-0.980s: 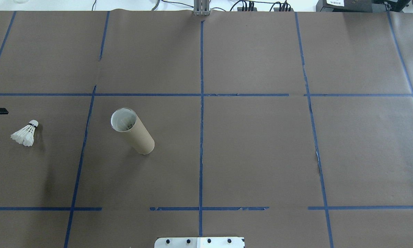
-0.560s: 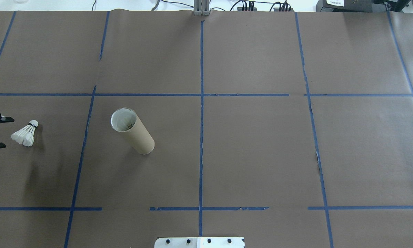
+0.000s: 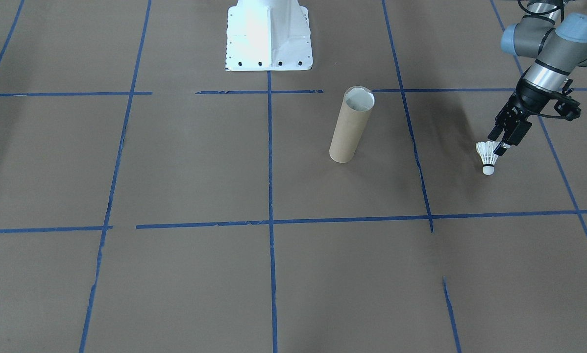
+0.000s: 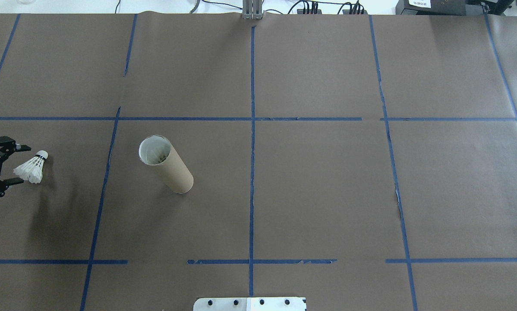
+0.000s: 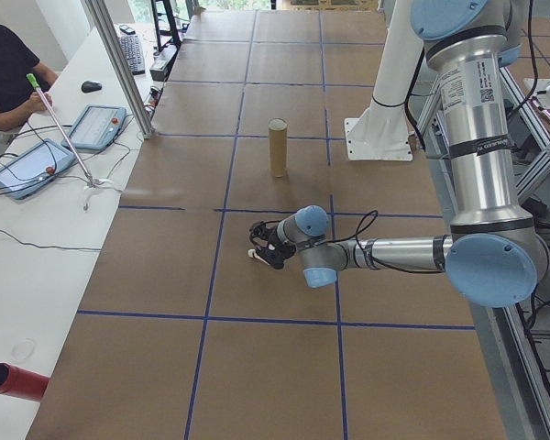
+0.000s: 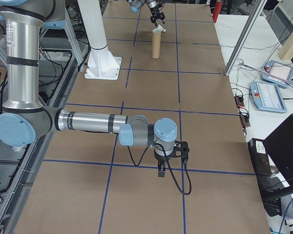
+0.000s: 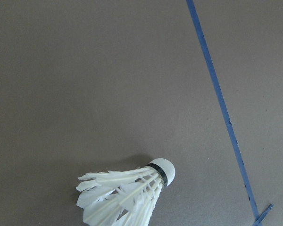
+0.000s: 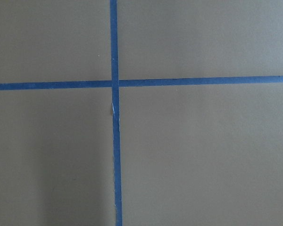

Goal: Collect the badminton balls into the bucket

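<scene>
Brown papered table [image 4: 319,190], shuttlecock [image 4: 30,167] lying between wide-open left gripper [image 4: 20,164] fingers, ungrasped.

Brown paper covers the counter [image 4: 319,190], and blue tape lines [image 4: 252,142] divide it into a grid of squares. Along the counter's left edge in the exterior left view stands a white side table [image 5: 37,238], carrying two tablets [image 5: 99,126] with cables, a keyboard [image 5: 131,52] and a mouse [image 5: 91,86]. A person's arm [image 5: 14,87] rests at that table. A red tube [image 5: 14,380] lies at its near end.
</scene>
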`<state>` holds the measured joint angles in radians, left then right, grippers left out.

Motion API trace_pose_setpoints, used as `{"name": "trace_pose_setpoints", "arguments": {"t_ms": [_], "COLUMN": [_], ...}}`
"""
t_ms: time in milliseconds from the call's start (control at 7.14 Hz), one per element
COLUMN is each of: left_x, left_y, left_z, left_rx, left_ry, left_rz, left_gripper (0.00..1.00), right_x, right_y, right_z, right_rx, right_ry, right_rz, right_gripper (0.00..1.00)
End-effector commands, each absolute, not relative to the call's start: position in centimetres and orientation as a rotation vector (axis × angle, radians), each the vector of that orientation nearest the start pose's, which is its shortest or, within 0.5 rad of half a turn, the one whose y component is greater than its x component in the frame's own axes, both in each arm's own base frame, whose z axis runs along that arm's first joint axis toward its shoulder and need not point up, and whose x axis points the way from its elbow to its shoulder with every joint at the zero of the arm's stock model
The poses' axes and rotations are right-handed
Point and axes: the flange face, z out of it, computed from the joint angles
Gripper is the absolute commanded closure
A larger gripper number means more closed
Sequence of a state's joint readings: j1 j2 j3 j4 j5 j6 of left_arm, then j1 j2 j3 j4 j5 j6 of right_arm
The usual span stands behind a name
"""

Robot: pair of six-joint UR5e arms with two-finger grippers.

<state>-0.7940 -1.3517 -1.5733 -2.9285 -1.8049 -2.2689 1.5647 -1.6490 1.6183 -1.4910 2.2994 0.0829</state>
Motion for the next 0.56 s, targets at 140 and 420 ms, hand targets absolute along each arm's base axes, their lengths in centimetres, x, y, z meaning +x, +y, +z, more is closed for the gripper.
{"name": "trace_pose_setpoints", "arguments": {"t_ms": [140,420], "left_x": [22.54,22.54], "left_y": [-38.15,-38.14], "left_z": [61.79,61.96], "left_rx": [-0.167,-0.167], "left_ry": [1.214,1.210], "left_rz": [-1.186,-1.188], "left_gripper": [0.06,0.56], "right_x": [6.41,6.41], "right_y": [-46.24,-46.24], "right_z": [66.76,66.76], "right_rx": [0.014,0.014], "right_ry": [-0.730,-0.730], "right_rz": [0.055,0.055], "right_gripper": [0.00,0.00]}}
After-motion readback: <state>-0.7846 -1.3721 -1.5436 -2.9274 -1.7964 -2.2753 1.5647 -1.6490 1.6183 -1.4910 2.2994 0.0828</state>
